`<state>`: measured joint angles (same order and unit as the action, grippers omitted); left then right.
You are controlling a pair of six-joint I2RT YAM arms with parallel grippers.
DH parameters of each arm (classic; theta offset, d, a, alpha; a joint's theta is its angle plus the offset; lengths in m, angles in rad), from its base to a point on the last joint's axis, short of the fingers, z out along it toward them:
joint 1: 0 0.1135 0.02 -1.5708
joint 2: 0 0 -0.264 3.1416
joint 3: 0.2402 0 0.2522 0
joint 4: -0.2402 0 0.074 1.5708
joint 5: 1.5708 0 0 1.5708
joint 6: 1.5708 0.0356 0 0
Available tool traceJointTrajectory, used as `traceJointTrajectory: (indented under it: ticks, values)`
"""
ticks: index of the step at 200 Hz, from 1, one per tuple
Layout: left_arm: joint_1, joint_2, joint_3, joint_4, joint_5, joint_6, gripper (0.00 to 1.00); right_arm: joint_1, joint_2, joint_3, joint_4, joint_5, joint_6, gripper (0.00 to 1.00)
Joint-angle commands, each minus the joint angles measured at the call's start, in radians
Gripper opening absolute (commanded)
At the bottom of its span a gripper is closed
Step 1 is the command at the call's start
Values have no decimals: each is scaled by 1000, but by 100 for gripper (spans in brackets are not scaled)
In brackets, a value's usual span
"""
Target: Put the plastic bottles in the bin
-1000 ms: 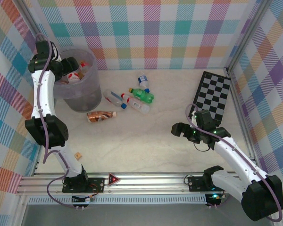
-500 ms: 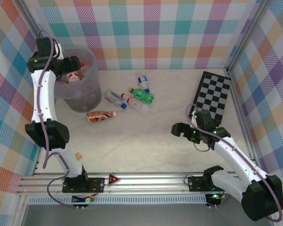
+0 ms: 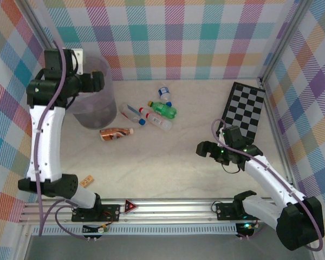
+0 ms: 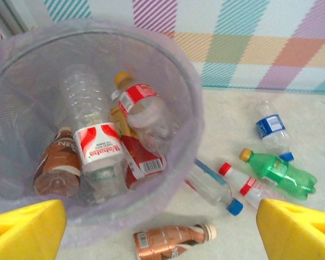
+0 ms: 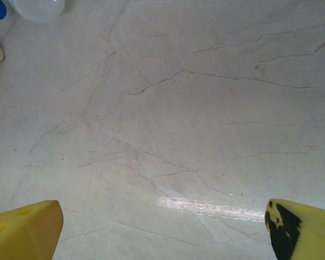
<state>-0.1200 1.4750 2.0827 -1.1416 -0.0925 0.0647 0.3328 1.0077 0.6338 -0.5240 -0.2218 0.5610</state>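
The left gripper (image 3: 96, 82) is hovering over the bin (image 3: 91, 118) in the upper left of the top view, its jaws standing wide apart and holding nothing. Inside the bin, at least 4 plastic bottles (image 4: 100, 149) are lying heaped together. 5 more are lying on the table (image 3: 168, 168) just right of the bin, among them a brown bottle (image 3: 116, 132) and a green bottle (image 3: 165, 110). The right gripper (image 3: 202, 149), at centre right, is hanging over bare table, jaws open and empty
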Motion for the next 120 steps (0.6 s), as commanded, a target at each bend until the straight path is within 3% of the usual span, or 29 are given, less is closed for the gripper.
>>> traceJointTrajectory:
  ticks: [1, 35, 75, 120]
  values:
    - [-60, -79, -96, -51, -81, -36, 90, -5, 12, 37, 12, -17, -14, 96]
    - [-113, -262, -427, 58, -78, -212, 90, -5, 16, 36, 23, -25, -9, 96]
    - [-113, -467, -844, 324, -36, -509, 90, -6, 29, 48, 12, -24, -22, 96]
    - [-112, -483, -1214, 693, 19, -891, 91, -5, 33, 48, 18, -37, -21, 96]
